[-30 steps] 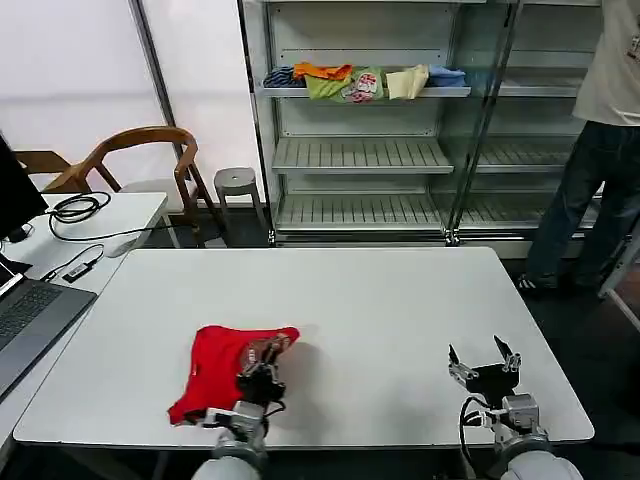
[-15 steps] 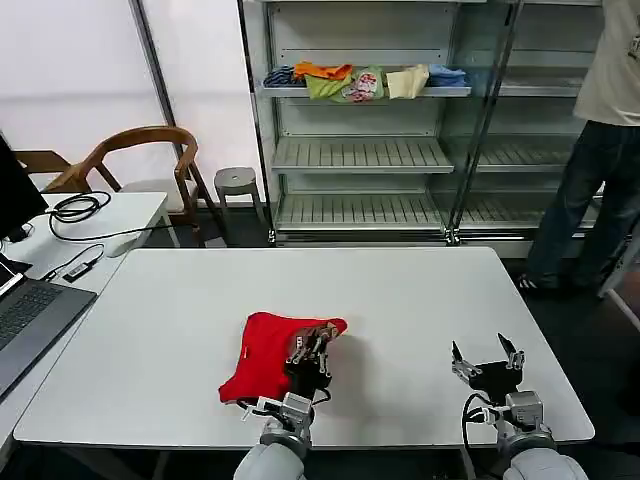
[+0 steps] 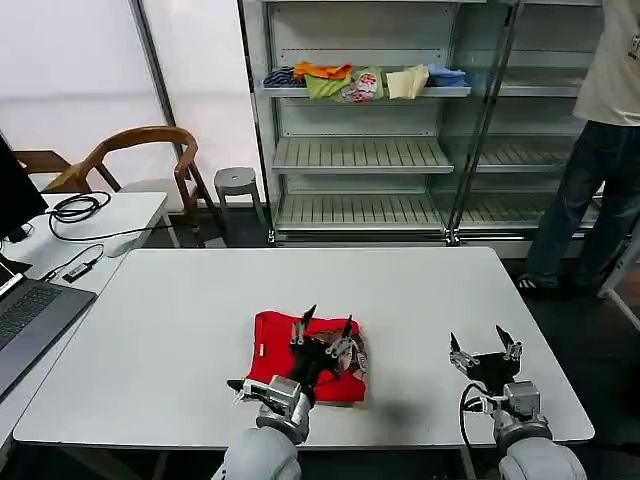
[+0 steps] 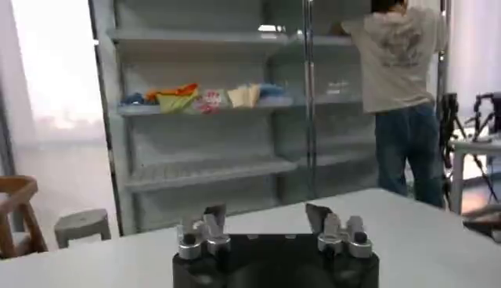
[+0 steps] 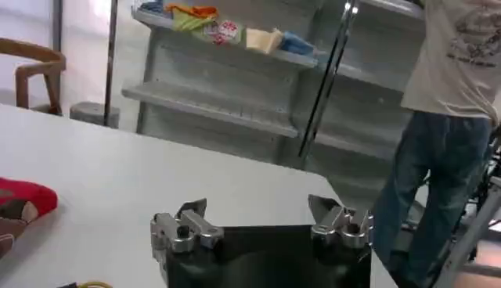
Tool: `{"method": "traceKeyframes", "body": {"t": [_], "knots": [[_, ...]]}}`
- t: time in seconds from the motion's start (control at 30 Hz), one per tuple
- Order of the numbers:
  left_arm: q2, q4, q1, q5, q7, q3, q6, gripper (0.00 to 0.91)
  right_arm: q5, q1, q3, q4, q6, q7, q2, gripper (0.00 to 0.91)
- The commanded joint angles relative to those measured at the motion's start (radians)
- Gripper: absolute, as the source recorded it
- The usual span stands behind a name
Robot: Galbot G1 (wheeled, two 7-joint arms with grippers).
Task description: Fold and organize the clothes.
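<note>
The clothes are one red T-shirt, lying in a compact folded bundle on the white table, near the front edge and a little left of centre. My left gripper is raised well above the shirt, open, with nothing between its fingers. In the left wrist view the gripper looks out over bare table. My right gripper waits open near the front right of the table, apart from the shirt. In the right wrist view that gripper is empty and a corner of the shirt shows off to the side.
A shelf unit stands behind the table with small folded coloured garments on an upper shelf. A person stands at the far right by the shelves. A laptop and a side table with cables are on the left.
The red shirt has travelled to the right across the table with my left gripper on it. That gripper has let go and now stands open above it. The right arm barely moved.
</note>
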Motion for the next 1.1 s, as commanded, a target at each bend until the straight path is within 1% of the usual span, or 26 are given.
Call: {"method": "traceKeyframes", "body": {"t": [0.03, 0.07, 0.1, 0.17, 0.23, 0.27, 0.3, 0.33, 0.37, 0.47, 0.6, 0.77, 0.97, 1.07, 1.1], "knots": [[0.107, -0.070, -0.020, -0.158, 0.013, -0.186, -0.021, 0.907, -0.001, 0.039, -0.013, -0.014, 0.001, -0.004, 0.008, 0.907], [0.139, -0.064, -0.015, -0.165, 0.018, -0.246, -0.035, 0.907, -0.004, 0.048, -0.020, -0.020, 0.003, -0.008, 0.010, 0.907], [0.155, -0.057, -0.010, -0.164, 0.029, -0.269, -0.037, 0.907, -0.007, 0.054, -0.023, -0.023, 0.008, -0.011, 0.011, 0.907], [0.194, -0.027, 0.009, -0.164, 0.071, -0.371, -0.092, 0.907, -0.025, 0.075, -0.039, -0.040, 0.036, -0.021, 0.016, 0.907], [0.224, -0.002, 0.022, -0.160, 0.104, -0.426, -0.132, 0.907, -0.038, 0.095, -0.052, -0.055, 0.050, -0.020, 0.022, 0.907], [0.240, 0.021, 0.031, -0.161, 0.134, -0.464, -0.149, 0.907, -0.035, 0.113, -0.069, -0.075, 0.079, -0.009, 0.025, 0.907], [0.245, 0.035, 0.038, -0.161, 0.145, -0.487, -0.160, 0.907, -0.035, 0.120, -0.076, -0.081, 0.098, -0.002, 0.025, 0.907], [0.252, 0.051, 0.049, -0.160, 0.158, -0.510, -0.175, 0.907, -0.040, 0.134, -0.090, -0.105, 0.135, 0.000, 0.028, 0.907], [0.260, 0.070, 0.060, -0.158, 0.174, -0.539, -0.198, 0.907, -0.051, 0.144, -0.098, -0.121, 0.144, -0.001, 0.030, 0.907], [0.266, 0.112, 0.078, -0.153, 0.188, -0.579, -0.226, 0.907, -0.088, 0.192, -0.122, -0.166, 0.149, 0.001, 0.042, 0.907], [0.278, 0.118, 0.102, -0.161, 0.196, -0.615, -0.237, 0.907, -0.095, 0.217, -0.147, -0.181, 0.152, -0.001, 0.046, 0.907], [0.286, 0.113, 0.105, -0.173, 0.201, -0.627, -0.236, 0.907, -0.107, 0.235, -0.159, -0.192, 0.157, -0.009, 0.047, 0.907], [0.269, 0.125, 0.089, -0.164, 0.213, -0.615, -0.238, 0.907, -0.087, 0.248, -0.143, -0.211, 0.182, -0.022, 0.030, 0.907], [0.260, 0.133, 0.085, -0.157, 0.222, -0.609, -0.239, 0.907, -0.091, 0.250, -0.136, -0.216, 0.185, -0.026, 0.022, 0.907], [0.257, 0.137, 0.083, -0.153, 0.225, -0.608, -0.241, 0.907, -0.101, 0.250, -0.132, -0.220, 0.187, -0.038, 0.017, 0.907]]}}
